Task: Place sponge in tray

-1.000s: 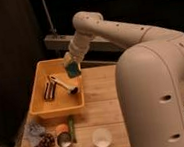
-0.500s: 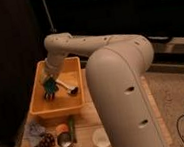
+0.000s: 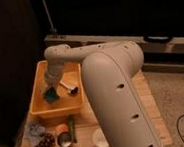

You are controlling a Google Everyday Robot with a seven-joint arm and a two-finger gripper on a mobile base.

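Observation:
The yellow tray (image 3: 39, 108) sits at the back left of a small wooden table (image 3: 153, 116). The teal sponge (image 3: 50, 96) is low inside the tray, on its left side. My gripper (image 3: 51, 89) is at the end of the white arm, reaching down into the tray, right above the sponge and opening. My arm's big white body hides the middle of the table.
A white and silver object (image 3: 70, 88) lies in the tray to the right of the sponge. In front of the tray are a blue cloth (image 3: 35, 130), dark grapes (image 3: 40, 145), an orange (image 3: 61, 128), a can (image 3: 64, 140), a green item (image 3: 72, 128) and a white cup (image 3: 99, 137).
The gripper with the sponge has moved left from above the tray's right side and gone down into the tray's left part.

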